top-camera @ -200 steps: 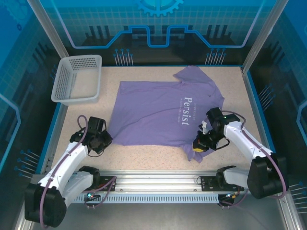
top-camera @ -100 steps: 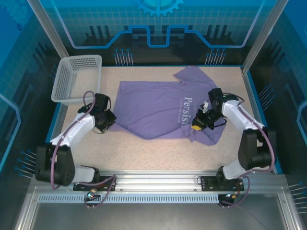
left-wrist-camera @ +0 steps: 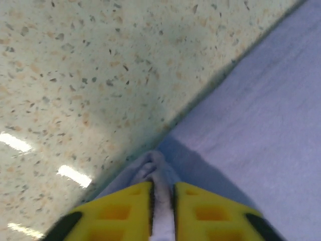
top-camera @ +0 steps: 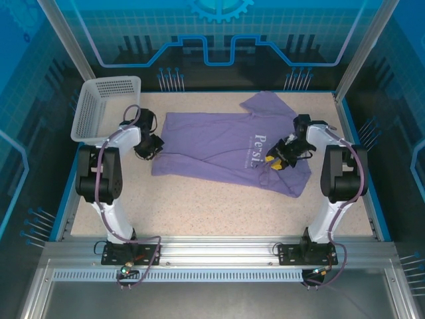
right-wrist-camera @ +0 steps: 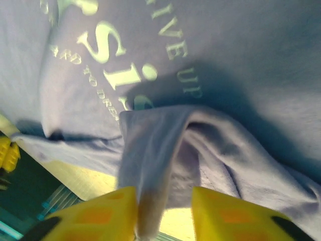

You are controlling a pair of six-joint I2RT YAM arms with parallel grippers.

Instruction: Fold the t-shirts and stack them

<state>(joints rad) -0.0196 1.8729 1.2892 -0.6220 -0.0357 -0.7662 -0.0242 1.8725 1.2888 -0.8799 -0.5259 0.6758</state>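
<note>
The lavender t-shirt (top-camera: pixel 219 149) lies across the middle of the table, its near half folded over toward the far side, white lettering (top-camera: pixel 260 149) partly covered. My left gripper (top-camera: pixel 150 143) sits at the shirt's left edge. In the left wrist view my left gripper (left-wrist-camera: pixel 162 190) is slightly open around a thin fold of the t-shirt (left-wrist-camera: pixel 261 100), low over the speckled table. My right gripper (top-camera: pixel 279 158) is over the shirt's right side. In the right wrist view my right gripper (right-wrist-camera: pixel 163 193) is open; a flap of the t-shirt (right-wrist-camera: pixel 225 60) hangs against one finger (right-wrist-camera: pixel 95 211).
A pale mesh basket (top-camera: pixel 106 109) stands at the far left corner, just behind the left gripper. Blue frame rails border the table (top-camera: pixel 199 206) on both sides. Bare speckled surface lies between the shirt and the arm bases.
Both arms carried the shirt's near hem away from the bases toward the far side, folding the shirt over. The right jaws have parted; the left are opening too.
</note>
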